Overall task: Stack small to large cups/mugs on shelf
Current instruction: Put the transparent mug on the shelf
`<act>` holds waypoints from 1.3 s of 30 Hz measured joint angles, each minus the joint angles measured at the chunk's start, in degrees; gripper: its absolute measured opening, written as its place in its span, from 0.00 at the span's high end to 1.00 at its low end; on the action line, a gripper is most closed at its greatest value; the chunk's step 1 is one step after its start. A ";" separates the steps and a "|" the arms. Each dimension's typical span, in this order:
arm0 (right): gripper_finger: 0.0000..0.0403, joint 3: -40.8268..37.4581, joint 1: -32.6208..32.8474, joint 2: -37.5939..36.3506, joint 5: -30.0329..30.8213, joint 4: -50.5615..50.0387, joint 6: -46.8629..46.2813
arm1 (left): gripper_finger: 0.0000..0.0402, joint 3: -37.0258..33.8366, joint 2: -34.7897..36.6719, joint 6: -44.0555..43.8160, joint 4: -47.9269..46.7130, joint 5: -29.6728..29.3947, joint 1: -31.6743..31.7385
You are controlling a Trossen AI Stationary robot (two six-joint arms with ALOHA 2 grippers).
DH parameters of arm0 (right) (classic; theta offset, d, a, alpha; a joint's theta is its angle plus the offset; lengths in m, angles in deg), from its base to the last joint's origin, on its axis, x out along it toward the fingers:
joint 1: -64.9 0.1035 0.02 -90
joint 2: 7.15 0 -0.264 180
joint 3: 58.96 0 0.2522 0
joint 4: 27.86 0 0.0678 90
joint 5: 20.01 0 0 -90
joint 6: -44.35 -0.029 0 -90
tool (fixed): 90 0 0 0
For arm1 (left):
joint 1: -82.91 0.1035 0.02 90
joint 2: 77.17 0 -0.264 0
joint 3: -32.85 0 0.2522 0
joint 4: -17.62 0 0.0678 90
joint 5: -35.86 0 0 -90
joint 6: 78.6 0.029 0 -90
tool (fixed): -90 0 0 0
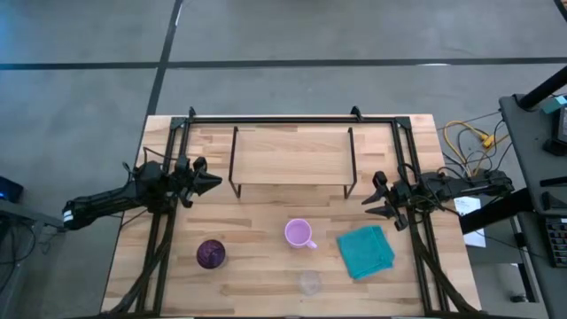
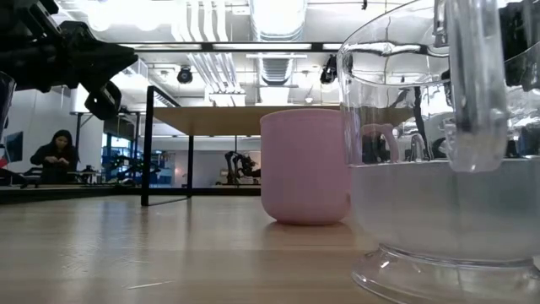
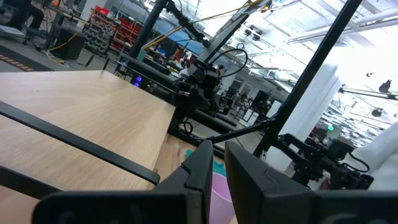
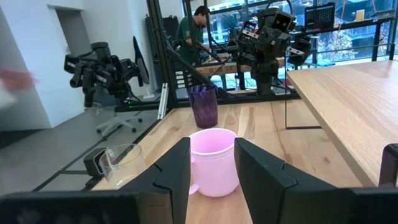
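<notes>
Glass cup (image 1: pixel 309 283): nearest the front edge of the table (image 1: pixel 266 297), standing upright and alone, with neither pincer close; you'll likely want it last, since the smallest goes on top.

Pink mug (image 1: pixel 299 233): just behind the glass cup, upright, mouth up, handle toward the teal cloth (image 1: pixel 366 251). In the right wrist view it sits straight ahead between your fingers but apart from them.

Purple tumbler (image 1: pixel 211 254): upright at the left front, well apart from the mug; as the largest it reads as the base of the stack, which is probably why it was left clear of the others.

Right gripper (image 1: pixel 376 202): hovering at the right side beside the shelf's right legs, fingers spread and holding nothing, aimed at the mug.

Left gripper (image 1: pixel 209 182): waiting at the left side beside the shelf's left legs, fingers parted by a narrow gap, empty; the tumbler lies toward the front from it.

Shelf (image 1: pixel 292 152): at the back centre, top board bare, so you still have every cup to place.
</notes>
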 joint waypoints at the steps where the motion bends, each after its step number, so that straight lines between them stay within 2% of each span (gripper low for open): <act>1: 0.71 0.00 0.00 0.00 0.01 0.00 0.01 | 0.93 0.00 0.00 0.00 0.01 -0.01 0.00; 13: 0.71 0.00 -0.02 0.00 6.17 0.28 0.07 | 0.93 -0.01 0.00 0.00 0.00 0.00 -0.04; 17: 0.71 0.00 -0.02 -0.02 6.21 1.22 -7.19 | 0.93 0.00 0.00 0.00 0.01 0.00 -0.04; 21: 0.71 0.00 -0.02 0.00 6.19 0.67 -10.71 | 0.93 0.00 0.00 1.22 0.00 -0.44 -0.04; 34: 0.71 0.00 -0.02 0.02 6.16 0.58 -10.58 | 0.93 0.00 -0.07 -1.44 1.98 -0.39 0.00; 39: 0.71 0.00 -0.02 0.02 6.14 0.57 -10.57 | 0.93 -0.01 -0.04 -3.81 4.11 -7.76 0.00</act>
